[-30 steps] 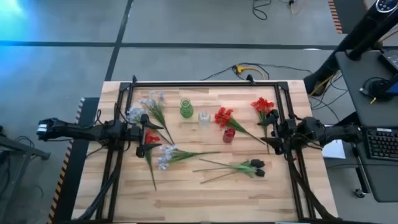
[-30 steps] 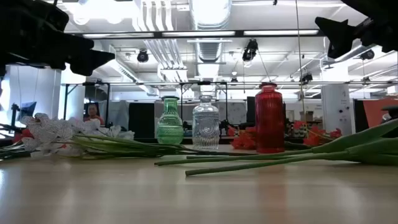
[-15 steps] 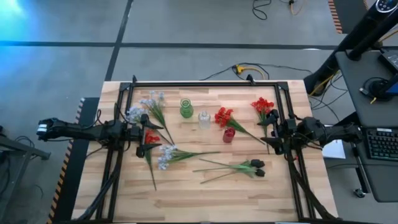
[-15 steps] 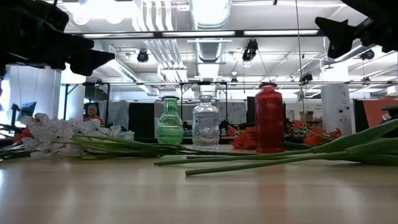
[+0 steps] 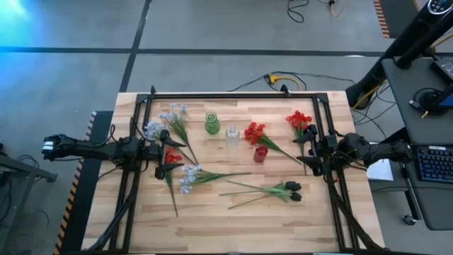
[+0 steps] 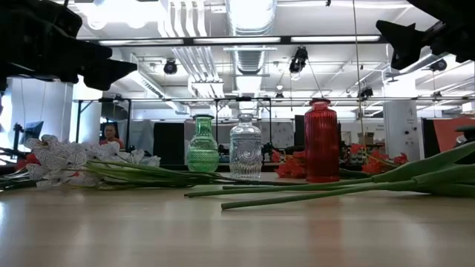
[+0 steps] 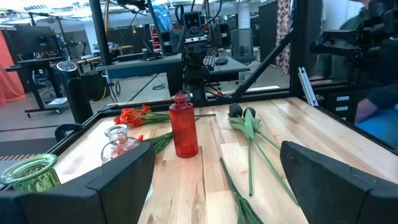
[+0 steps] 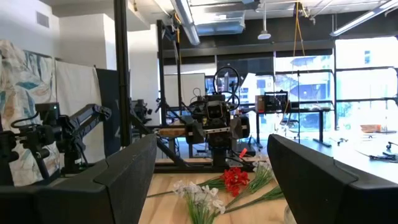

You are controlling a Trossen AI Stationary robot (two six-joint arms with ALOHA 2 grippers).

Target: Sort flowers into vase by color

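You have red flowers [image 5: 299,120] lying near the table's right edge and mid-table, pale blue-white sprays [image 5: 175,117] toward the left, dark-budded stems [image 5: 283,190] flat toward the front-right.

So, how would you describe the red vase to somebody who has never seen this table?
Look at the wooden table from above: three small vases stand in a short row near its middle. The red vase is the one nearest the right arm, beside the clear vase and past the green vase. It alone is red, tall and ribbed.
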